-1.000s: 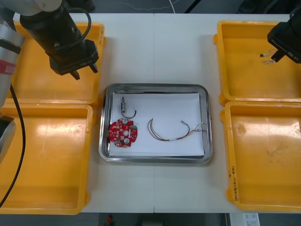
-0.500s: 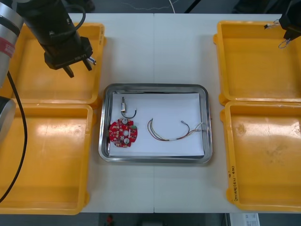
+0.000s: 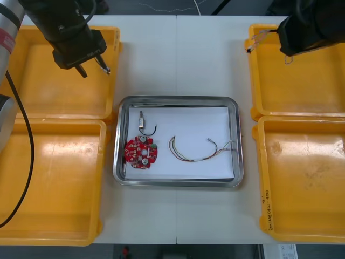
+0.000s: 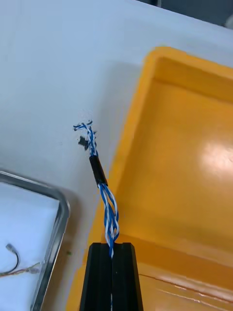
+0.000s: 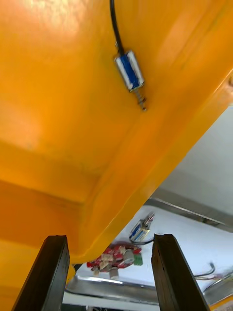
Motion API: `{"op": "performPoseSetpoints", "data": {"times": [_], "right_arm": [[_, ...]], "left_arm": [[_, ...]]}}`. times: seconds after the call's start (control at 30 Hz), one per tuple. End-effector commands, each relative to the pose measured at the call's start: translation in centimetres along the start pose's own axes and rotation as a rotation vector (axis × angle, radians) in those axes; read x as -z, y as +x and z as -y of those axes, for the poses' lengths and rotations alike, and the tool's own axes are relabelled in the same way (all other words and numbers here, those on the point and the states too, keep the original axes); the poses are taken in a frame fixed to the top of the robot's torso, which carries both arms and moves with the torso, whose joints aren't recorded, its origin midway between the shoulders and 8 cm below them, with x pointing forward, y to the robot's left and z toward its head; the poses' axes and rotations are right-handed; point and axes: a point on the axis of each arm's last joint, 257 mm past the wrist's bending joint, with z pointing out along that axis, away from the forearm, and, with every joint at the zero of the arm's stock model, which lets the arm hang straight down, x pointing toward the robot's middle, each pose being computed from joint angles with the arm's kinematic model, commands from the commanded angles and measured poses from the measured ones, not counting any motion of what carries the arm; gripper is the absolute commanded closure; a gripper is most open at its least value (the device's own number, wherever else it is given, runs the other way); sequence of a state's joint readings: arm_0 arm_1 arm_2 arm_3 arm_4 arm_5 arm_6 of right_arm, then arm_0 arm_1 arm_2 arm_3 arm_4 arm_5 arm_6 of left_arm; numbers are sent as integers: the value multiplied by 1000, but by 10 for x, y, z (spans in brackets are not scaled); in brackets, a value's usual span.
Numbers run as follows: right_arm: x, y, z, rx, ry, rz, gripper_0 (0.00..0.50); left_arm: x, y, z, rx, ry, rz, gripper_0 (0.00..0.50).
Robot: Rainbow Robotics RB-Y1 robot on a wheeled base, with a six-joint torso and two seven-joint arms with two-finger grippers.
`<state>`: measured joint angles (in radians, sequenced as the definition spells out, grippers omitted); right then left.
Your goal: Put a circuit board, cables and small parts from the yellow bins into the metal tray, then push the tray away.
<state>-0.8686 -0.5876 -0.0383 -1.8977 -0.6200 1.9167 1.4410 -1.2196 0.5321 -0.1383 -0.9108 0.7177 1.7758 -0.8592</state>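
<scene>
Right gripper [image 4: 112,249] clamps a twisted blue and white cable [image 4: 98,172] above the far right yellow bin's [image 3: 252,75] rim; left gripper [image 3: 92,69], fingers [image 5: 48,272] wide apart, hangs above the far left yellow bin [image 3: 48,94].

The white-lined metal tray [image 3: 178,100] holds a round red circuit board [image 3: 141,152] near-left, a small metal part [image 3: 142,122] just beyond it, and a curved red and yellow cable [image 3: 194,151] to their right. The right gripper [image 4: 111,249] pinches a twisted blue and white cable [image 4: 104,194].

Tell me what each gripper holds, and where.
Right gripper: twisted blue and white cable, pinched on its twisted wires, stripped end free. Left gripper: open, empty.
</scene>
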Motion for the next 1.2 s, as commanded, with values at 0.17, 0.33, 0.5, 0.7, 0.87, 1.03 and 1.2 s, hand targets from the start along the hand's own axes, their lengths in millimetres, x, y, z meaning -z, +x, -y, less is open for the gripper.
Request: {"op": "performPoseSetpoints", "data": {"times": [0.17, 0.33, 0.5, 0.7, 0.87, 1.03, 1.2], "right_arm": [[12, 15, -72, 348, -93, 10, 500], [5, 35, -108, 449, -150, -16, 500], [-13, 55, -132, 634, -158, -57, 500], [-38, 88, -140, 796, -145, -121, 500], [-56, 86, -159, 881, -134, -54, 500], [-73, 87, -177, 900, -144, -14, 500], [-91, 92, -189, 909, -159, 1, 500]], "left_arm": [[41, -44, 11, -48, 40, 150, 0], [36, -55, 12, -20, 68, 155, 0], [32, -67, 16, 1, 101, 177, 0], [25, -76, 23, 20, 127, 195, 0], [23, -84, 30, 26, 150, 215, 0], [17, -91, 36, 25, 167, 244, 0], [10, -95, 43, 18, 178, 272, 0]]}}
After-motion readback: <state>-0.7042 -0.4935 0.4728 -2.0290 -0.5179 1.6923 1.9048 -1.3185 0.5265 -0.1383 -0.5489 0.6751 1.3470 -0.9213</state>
